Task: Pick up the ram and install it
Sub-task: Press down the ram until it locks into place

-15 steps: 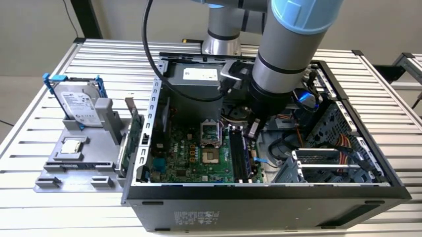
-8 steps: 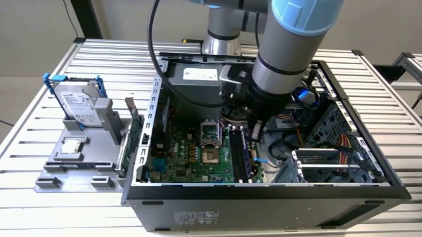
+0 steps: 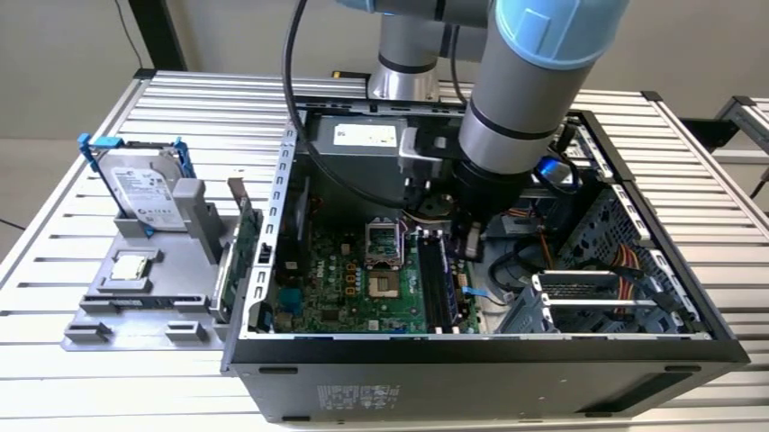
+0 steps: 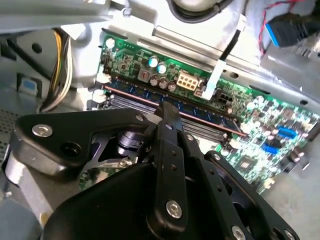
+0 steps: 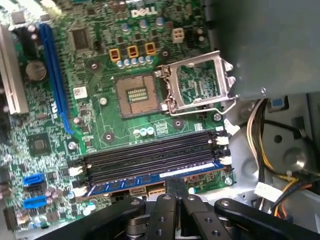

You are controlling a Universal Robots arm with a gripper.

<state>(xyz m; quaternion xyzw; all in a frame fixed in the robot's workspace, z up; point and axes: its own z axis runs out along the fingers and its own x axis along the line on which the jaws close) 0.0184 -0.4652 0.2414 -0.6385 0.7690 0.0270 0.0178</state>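
**Blue memory stick at the motherboard slots**

We log the long blue circuit-board ram point(image 5: 150, 181) lying parallel to the black slots point(image 5: 150, 155), on the outermost row. The black claw point(image 5: 175, 192) sits pressed together directly over it. The open case point(image 3: 481, 355) rests on a slatted metal table point(image 3: 72, 378).

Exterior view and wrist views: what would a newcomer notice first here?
The robot arm plunges into the open computer case, its gripper over the memory slots. There the blue ram sits in the slot nearest the gripper. On the exterior view's left, a hard drive stands upright on a grey fixture.
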